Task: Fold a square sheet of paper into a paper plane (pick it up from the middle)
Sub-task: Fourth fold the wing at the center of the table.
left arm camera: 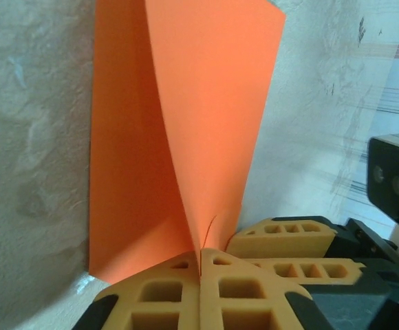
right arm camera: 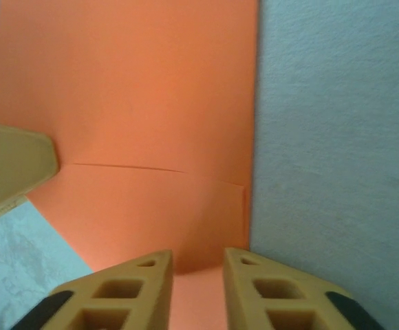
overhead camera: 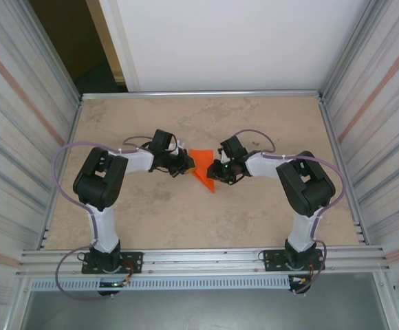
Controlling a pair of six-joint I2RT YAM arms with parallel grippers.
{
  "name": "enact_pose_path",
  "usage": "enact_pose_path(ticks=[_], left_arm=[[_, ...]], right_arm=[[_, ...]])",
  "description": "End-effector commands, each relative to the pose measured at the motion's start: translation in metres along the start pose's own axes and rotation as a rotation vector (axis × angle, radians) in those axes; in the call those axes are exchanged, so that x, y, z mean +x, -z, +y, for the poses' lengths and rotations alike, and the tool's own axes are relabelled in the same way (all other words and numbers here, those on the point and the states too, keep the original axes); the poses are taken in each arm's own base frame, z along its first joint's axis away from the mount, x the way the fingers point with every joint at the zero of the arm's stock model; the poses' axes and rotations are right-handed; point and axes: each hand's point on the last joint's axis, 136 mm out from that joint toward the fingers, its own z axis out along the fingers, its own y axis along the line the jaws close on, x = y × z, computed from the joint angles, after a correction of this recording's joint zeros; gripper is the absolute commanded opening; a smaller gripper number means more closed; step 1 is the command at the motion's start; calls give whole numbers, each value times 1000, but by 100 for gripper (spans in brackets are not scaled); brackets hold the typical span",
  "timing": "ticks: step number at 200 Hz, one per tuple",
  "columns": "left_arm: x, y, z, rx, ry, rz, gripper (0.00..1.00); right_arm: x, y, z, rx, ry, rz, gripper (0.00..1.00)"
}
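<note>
The orange sheet of paper (overhead camera: 203,175) lies mid-table, folded into a pointed shape with its tip toward the near side. My left gripper (overhead camera: 189,165) meets it from the left. In the left wrist view that gripper (left arm camera: 201,258) is shut on a raised flap of the paper (left arm camera: 186,103), which stands up off the flat layer. My right gripper (overhead camera: 215,172) is at the paper's right edge. Its jaws (right arm camera: 198,265) stand apart over the paper (right arm camera: 137,89), which shows a crease, and pinch nothing.
The beige tabletop (overhead camera: 268,124) is bare around the paper. Metal rails (overhead camera: 199,258) run along its near edge and ribbed walls close in both sides. The right gripper's yellow fingers (left arm camera: 282,237) sit right beside my left jaws. A left finger (right arm camera: 10,168) shows at the paper's edge.
</note>
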Motion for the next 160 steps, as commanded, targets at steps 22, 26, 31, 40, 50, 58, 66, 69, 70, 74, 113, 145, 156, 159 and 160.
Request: enact_pose_path(ticks=[22, 26, 31, 40, 50, 58, 66, 69, 70, 74, 113, 145, 156, 159, 160], left_arm=[[-11, 30, -13, -67, 17, -104, 1], [-11, 32, -12, -78, 25, -113, 1], [-10, 35, -12, -90, 34, -124, 2], [-10, 39, -11, -120, 50, -144, 2], [-10, 43, -11, -137, 61, -163, 2], [-10, 45, -13, -147, 70, -177, 2], [-10, 46, -15, -150, 72, -188, 2], [-10, 46, -15, -154, 75, -191, 2], [-10, 47, -16, -154, 75, -194, 2], [-9, 47, -16, -156, 80, -196, 2], [-7, 42, -15, -171, 99, -191, 2], [-5, 42, -14, -179, 103, -185, 2], [-5, 42, -14, -178, 104, -183, 2], [-5, 42, -14, -178, 104, -183, 2], [-5, 42, -14, -179, 105, -183, 2]], right_arm=[[-18, 54, 0, 221, 247, -215, 45], [-17, 56, 2, 244, 276, -230, 46], [-16, 58, 5, 266, 310, -248, 46], [-14, 60, 12, 290, 365, -273, 46], [-9, 58, 22, 295, 418, -292, 46], [-5, 56, 33, 292, 467, -303, 46], [-2, 52, 40, 296, 499, -310, 46], [0, 50, 43, 298, 516, -313, 46], [-1, 49, 44, 300, 518, -314, 46], [1, 47, 48, 299, 533, -313, 46], [8, 19, 61, 301, 571, -284, 44], [6, 9, 57, 318, 572, -272, 41], [7, 5, 56, 322, 577, -262, 38], [8, 4, 56, 321, 578, -257, 37], [9, 4, 56, 321, 578, -256, 37]])
